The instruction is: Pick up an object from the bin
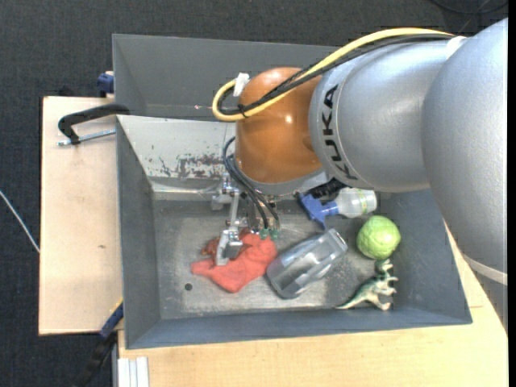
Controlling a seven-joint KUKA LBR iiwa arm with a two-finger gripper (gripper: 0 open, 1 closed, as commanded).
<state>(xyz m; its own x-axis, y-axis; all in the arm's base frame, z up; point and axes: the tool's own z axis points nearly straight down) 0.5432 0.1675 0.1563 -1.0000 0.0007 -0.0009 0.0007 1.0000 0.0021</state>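
Starting at the bottom of the frame, just past the bin's (282, 322) near wall, a pale toy dinosaur (372, 293) lay at lower right, and left of it a clear cup (306, 263) lay on its side. Touching the cup's left end, at lower centre, was a red lump (238, 266), crumpled and flat like cloth or soft rubber. It was judged to be light, limp and not fragile, so it would sag and fold when lifted rather than slip. The raised fold along its upper edge looked like the best place to pinch, since the flat left tail offered little to close on. The gripper (246, 239) stood right at that upper edge with its fingers (229, 244) spread, the left tip on the lump's upper left corner and the other nearer the cup. Nothing was seen pinched between them. The cup's closeness was a likely nuisance, because a wide closing stroke might catch its rim. Farther back at right sat a green ball (378, 238), and beyond it, partly under the arm, a blue-and-white bottle (343, 204).
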